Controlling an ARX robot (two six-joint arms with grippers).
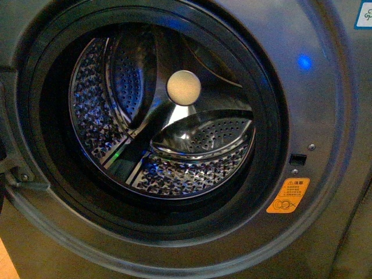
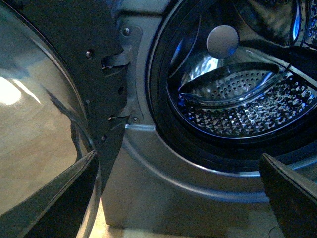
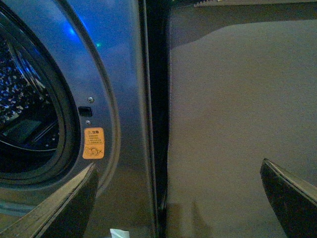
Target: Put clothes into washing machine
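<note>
Washing machine (image 1: 325,116) fills the front view, close up, its grey face square to the camera. Porthole (image 1: 273,133) uncovered, thick black rim running full circle. Inside it the steel drum (image 1: 192,174), perforated wall bright with blue glints, one ribbed paddle (image 1: 203,136) lying across the lower half. Cream disc (image 1: 183,87) sits at the back centre. Mouth of the drum is wide, with open room from rim to rim.

Right of the rim: latch slot (image 1: 297,158), orange sticker (image 1: 288,196) just below it, blue light (image 1: 304,61) higher up.

Left wrist view: door (image 2: 44,124) stands open beside the hinge (image 2: 121,89), its glass bowl and dark frame close to the left edge of the opening. Left gripper (image 2: 178,154) hangs before the lower rim, fingers (image 2: 64,203) spread wide, grasping nothing.

Right wrist view: right gripper (image 3: 178,163) faces the machine's right edge, where a narrow dark gap (image 3: 157,124) parts it from a plain grey-brown panel (image 3: 237,124). Fingers (image 3: 292,198) released, wide apart, nothing between.

Clothes: place cannot be told from these views.
</note>
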